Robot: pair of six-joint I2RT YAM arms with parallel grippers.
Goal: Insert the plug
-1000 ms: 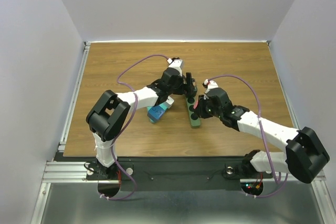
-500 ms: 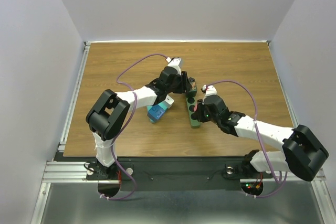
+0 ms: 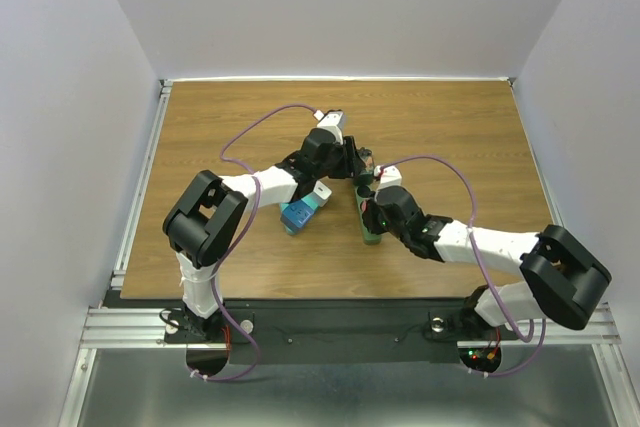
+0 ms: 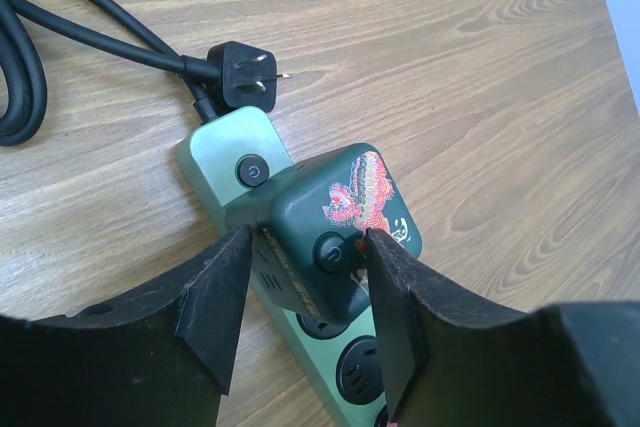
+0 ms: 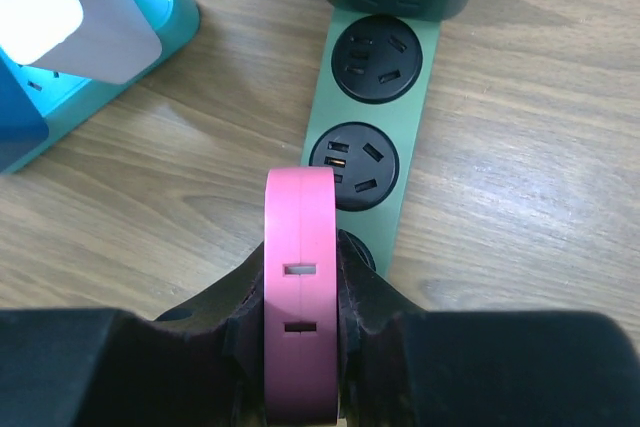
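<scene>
A pink plug (image 5: 300, 287) stands on edge between the fingers of my right gripper (image 5: 300, 267), which is shut on it. It hangs over the near end of the green power strip (image 5: 420, 147), just short of two free black sockets. In the top view the right gripper (image 3: 373, 209) is above the strip (image 3: 370, 235). At the strip's far end a dark green adapter (image 4: 330, 212) sits in a socket. My left gripper (image 4: 305, 247) is part open around it, fingers on both sides.
A blue power strip (image 3: 300, 213) with a white adapter (image 5: 40, 7) lies just left of the green one. The green strip's black plug (image 4: 245, 67) and thick cable (image 4: 60, 7) lie on the wood beyond it. Purple arm cables arc over the table.
My left gripper has partly closed around the dark green adapter. The right arm has come slightly lower, keeping the pink plug over the strip's near end.
</scene>
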